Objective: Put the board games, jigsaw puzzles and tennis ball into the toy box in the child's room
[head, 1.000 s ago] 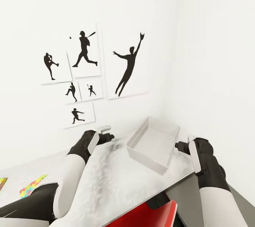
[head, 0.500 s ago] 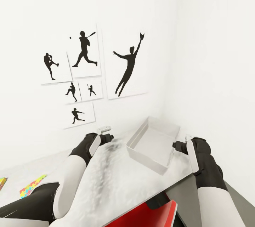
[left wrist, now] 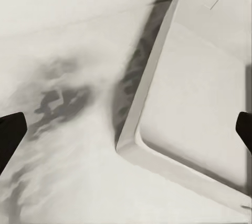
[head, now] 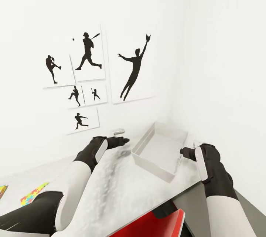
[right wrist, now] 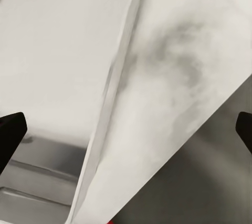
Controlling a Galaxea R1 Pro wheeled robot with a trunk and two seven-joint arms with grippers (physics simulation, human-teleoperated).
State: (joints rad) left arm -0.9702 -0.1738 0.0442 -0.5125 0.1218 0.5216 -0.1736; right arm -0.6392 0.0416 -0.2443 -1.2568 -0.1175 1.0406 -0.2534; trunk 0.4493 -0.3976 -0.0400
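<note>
1. A red flat box (head: 155, 226), perhaps a board game, is showing below the desk (head: 122, 189) edge; a jigsaw puzzle (head: 33, 194) is lying far left.
2. Both grippers, left gripper (head: 120, 138) and right gripper (head: 186, 150), are flanking the empty toy box (head: 162, 152), fingers spread apart, holding nothing.
3. Judged step: positioning at the box; next, grasping it with both grippers.

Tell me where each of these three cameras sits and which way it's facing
Head view: from the robot's head, facing forward and down at the toy box on the table in a white corner; both arms, left tool and right tool show.
Left wrist view: on the left arm, looking down at the toy box; dark fingertips at its edges.
Right wrist view: on the right arm, looking down over the toy box wall and table edge; fingertips show.
All three share the toy box and table.
</note>
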